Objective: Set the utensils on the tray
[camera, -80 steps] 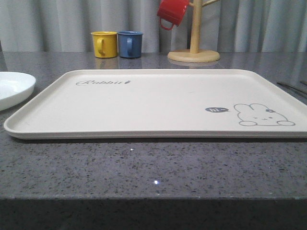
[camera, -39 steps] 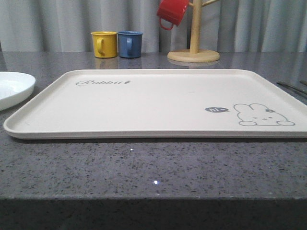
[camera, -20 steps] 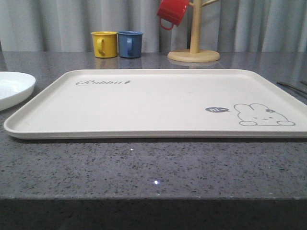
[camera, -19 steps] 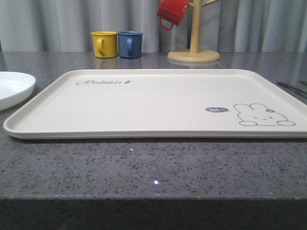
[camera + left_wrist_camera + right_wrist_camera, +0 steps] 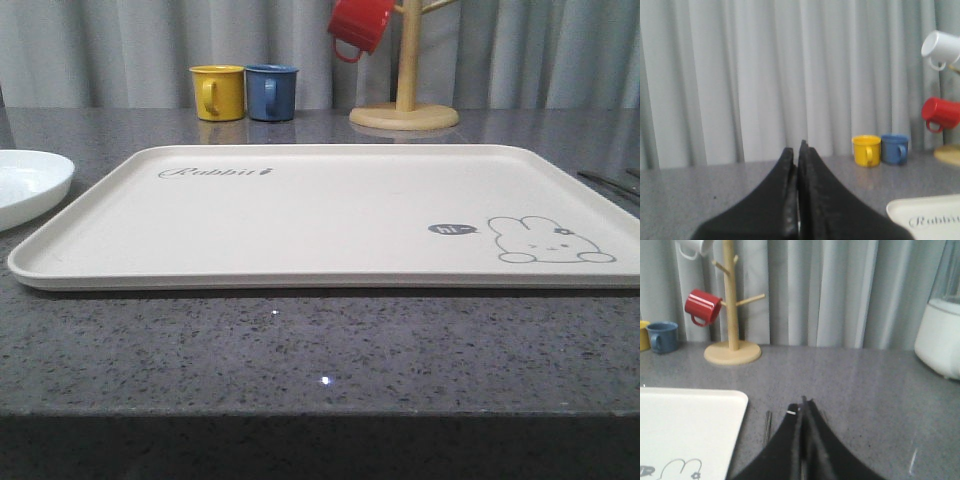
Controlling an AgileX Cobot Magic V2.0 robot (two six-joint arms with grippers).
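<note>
In the front view we see the large cream rectangular tray with the grey rabbit drawing lying bare on the speckled grey desk, and the round shallow white plate just beside its left edge.

In the left wrist view, our left end effector is pressed closed on nothing, held level above the desk.

In the right wrist view, our right end effector is likewise closed and empty; thin steel chopsticks lie on the desk near the tray's corner.
</note>
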